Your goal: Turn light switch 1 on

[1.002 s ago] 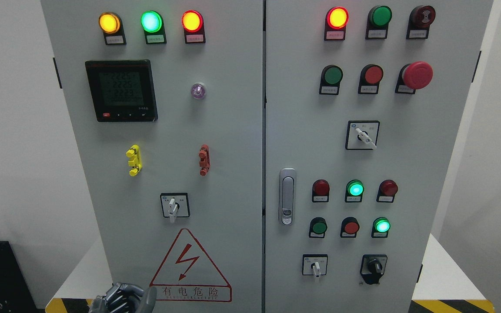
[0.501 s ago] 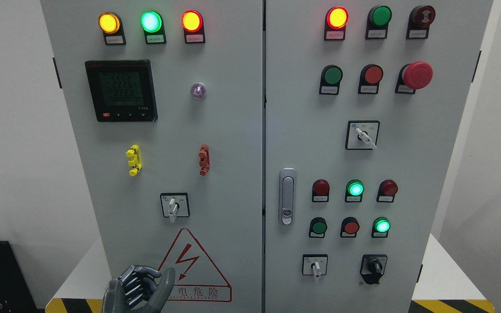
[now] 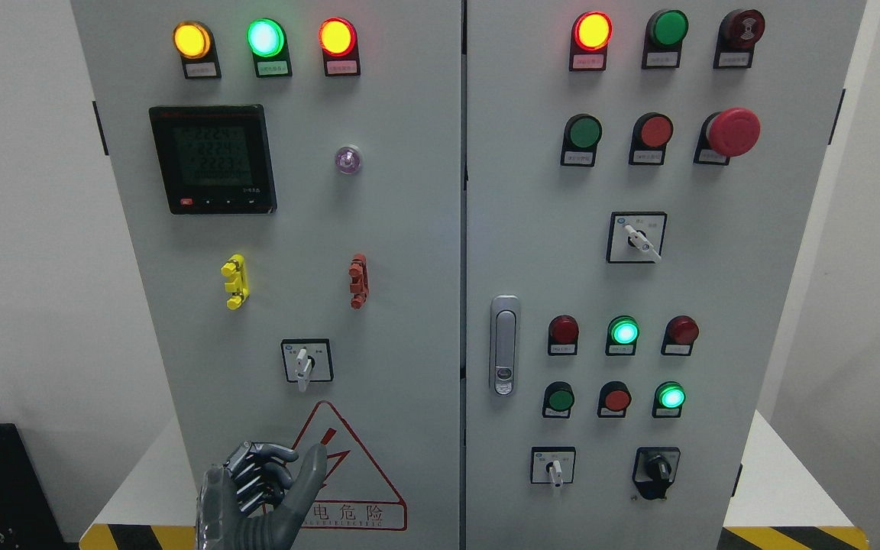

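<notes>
Presently, the left hand [image 3: 260,496] sits at the bottom edge, fingers curled and holding nothing, thumb raised over the red warning triangle [image 3: 337,473]. Directly above it, clear of contact, the rotary light switch [image 3: 306,361] sits on the left cabinet door [image 3: 295,229], its lever pointing down.

Grey cabinet [image 3: 409,229]; amber lamp [image 3: 192,40], green lamp [image 3: 266,37], red lamp [image 3: 337,37] lit; red mushroom button [image 3: 733,131]; red-bordered warning triangle [image 3: 356,473]; yellow-black striped floor edge [image 3: 115,535].
</notes>
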